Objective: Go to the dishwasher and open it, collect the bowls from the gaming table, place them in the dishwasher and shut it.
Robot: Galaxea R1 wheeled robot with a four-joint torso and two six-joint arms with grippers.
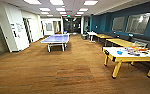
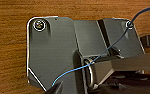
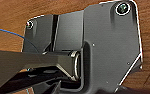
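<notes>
Ahead, blue ping-pong table (image 1: 55, 38), yellow-legged table (image 1: 131, 56) w/ clutter, fingers' state unclear, no legible writing.

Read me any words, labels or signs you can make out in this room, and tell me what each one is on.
No text here can be read.
Papers on the white wall: too blurred to read.
Small green ceiling sign down the hall: too small to read.
Things on the white-topped table: no legible labels.

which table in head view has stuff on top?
The nearest yellow-legged table with the white top, at right. Small coloured items, too blurred to identify, lie on it. The blue ping-pong table and the yellow-topped tables behind look bare.
</notes>
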